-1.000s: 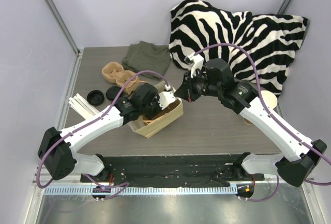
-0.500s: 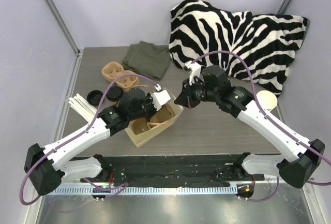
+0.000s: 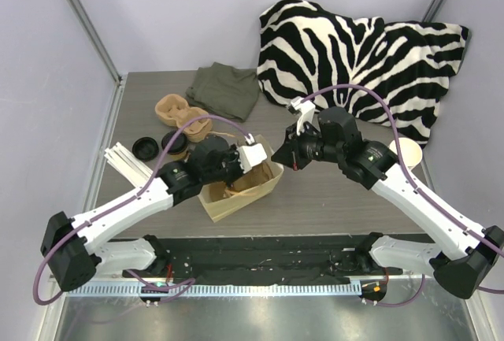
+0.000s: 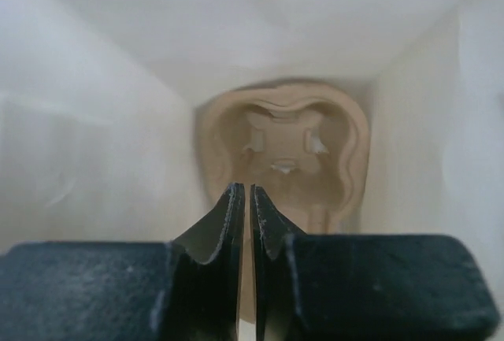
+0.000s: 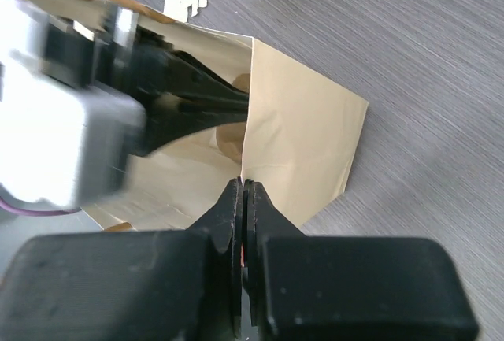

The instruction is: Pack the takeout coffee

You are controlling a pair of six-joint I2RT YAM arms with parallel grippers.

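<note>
Lab test cell: white enclosure walls [image 3: 157,10].

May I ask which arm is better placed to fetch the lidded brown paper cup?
Left. The left gripper is empty inside the tan paper bag, and that cup stands to its left; the right gripper is shut at the bag's rim.

The top view looks down from above and behind both arms. The left wrist view peers close inside the paper bag [image 4: 94,160]; the right wrist view sees the same bag from just outside.
</note>
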